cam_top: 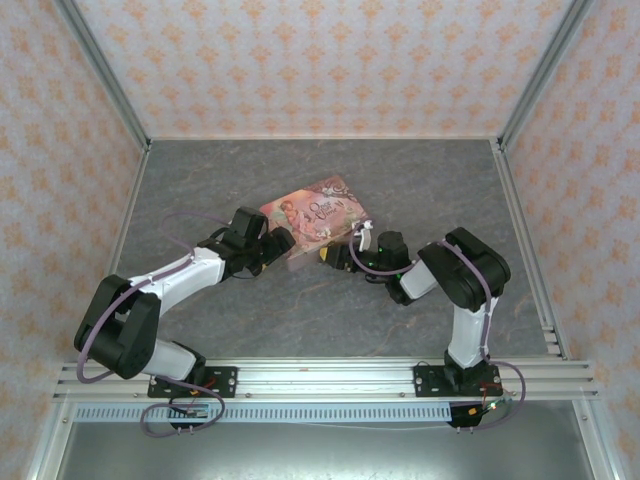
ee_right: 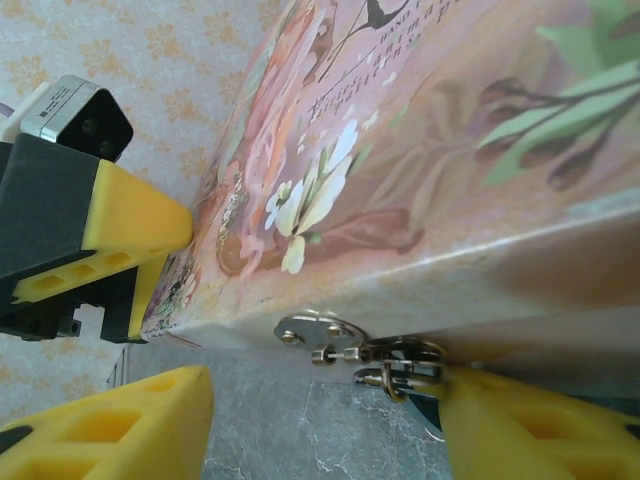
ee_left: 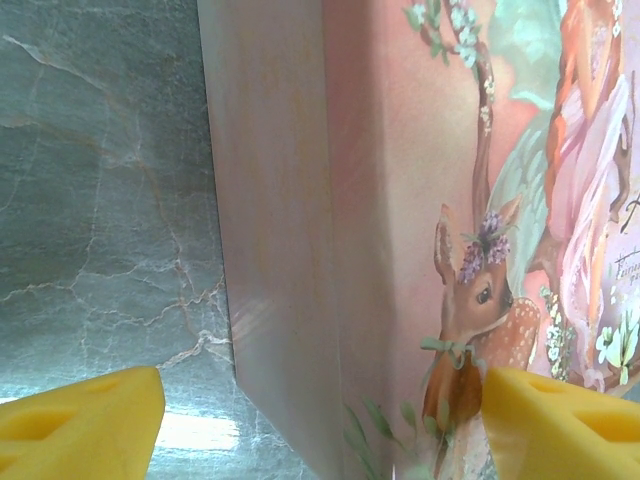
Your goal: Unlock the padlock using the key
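Grey marbled tabletop (cam_top: 300, 320), pink tin (cam_top: 315, 215). Left gripper (ee_left: 322, 405) open, astride tin corner. Right gripper (ee_right: 325, 405) open; padlock (ee_right: 430, 391) apparently between its fingers, under the hasp (ee_right: 310, 330). Step: reaching lock. Next: steady it, bring key.

The tin (cam_top: 318, 218) lies on the table (cam_top: 300, 320) between both grippers, with one corner just ahead of the left gripper (ee_left: 320, 425), between its fingers, and its clasp (ee_right: 325, 335) just ahead of the right gripper (ee_right: 325, 430), between its fingers too.
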